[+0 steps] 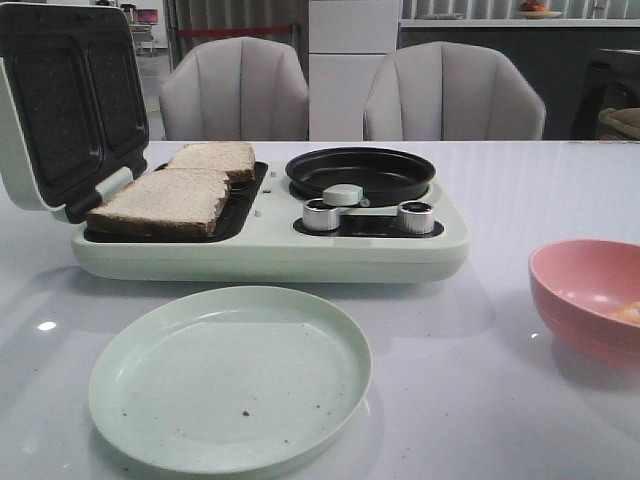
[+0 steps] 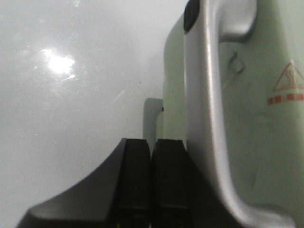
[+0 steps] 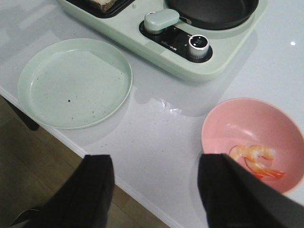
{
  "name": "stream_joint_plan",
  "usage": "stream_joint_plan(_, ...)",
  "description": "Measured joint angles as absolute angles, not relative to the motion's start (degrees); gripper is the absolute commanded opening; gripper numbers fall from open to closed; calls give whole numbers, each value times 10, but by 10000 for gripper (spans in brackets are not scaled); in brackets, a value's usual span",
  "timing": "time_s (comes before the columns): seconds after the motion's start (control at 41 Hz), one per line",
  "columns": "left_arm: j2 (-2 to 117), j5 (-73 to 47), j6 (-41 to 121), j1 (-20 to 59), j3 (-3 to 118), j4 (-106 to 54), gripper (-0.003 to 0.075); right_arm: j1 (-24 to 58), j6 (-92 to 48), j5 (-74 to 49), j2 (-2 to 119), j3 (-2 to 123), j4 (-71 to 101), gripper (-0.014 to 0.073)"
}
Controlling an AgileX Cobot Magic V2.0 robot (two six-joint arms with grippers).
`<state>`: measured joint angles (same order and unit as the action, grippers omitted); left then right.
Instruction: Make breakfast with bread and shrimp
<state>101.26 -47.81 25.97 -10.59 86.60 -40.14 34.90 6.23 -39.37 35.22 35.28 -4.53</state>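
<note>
Two slices of bread (image 1: pixel 165 198) lie on the open grill plate at the left of the pale green breakfast maker (image 1: pixel 270 255); a corner of one shows in the right wrist view (image 3: pixel 100 4). The shrimp (image 3: pixel 255 159) lie in the pink bowl (image 3: pixel 237 124), which also shows at the right of the front view (image 1: pixel 580 290). My left gripper (image 2: pixel 151 145) is nearly shut and empty, right beside the maker's lid and its silver handle (image 2: pixel 209 109). My right gripper (image 3: pixel 154 161) is open and empty, above the table's front edge next to the bowl. Neither gripper shows in the front view.
A pale green plate (image 1: pixel 230 375) lies in front of the maker; it also shows in the right wrist view (image 3: pixel 73 83). A black frying pan (image 1: pixel 360 172) sits on the maker's right side, with two knobs (image 1: pixel 320 215) before it. The raised lid (image 1: pixel 60 110) stands at the left. Two chairs stand behind the table.
</note>
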Motion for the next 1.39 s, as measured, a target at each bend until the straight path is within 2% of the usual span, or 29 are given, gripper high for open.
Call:
stream_joint_plan(0.415, 948, -508, 333, 8, 839, -435, 101, 349, 62, -394, 352, 353, -45, 492)
stream_joint_plan(1.024, 716, -417, 360, 241, 580, -349, 102, 349, 62, -394, 352, 353, -45, 492)
stream_joint_plan(1.195, 630, -404, 327, 264, 509, -316, 102, 349, 62, -394, 352, 353, -45, 492)
stream_joint_plan(1.39, 530, -395, 198, 264, 446, -205, 102, 349, 62, -394, 352, 353, -45, 492)
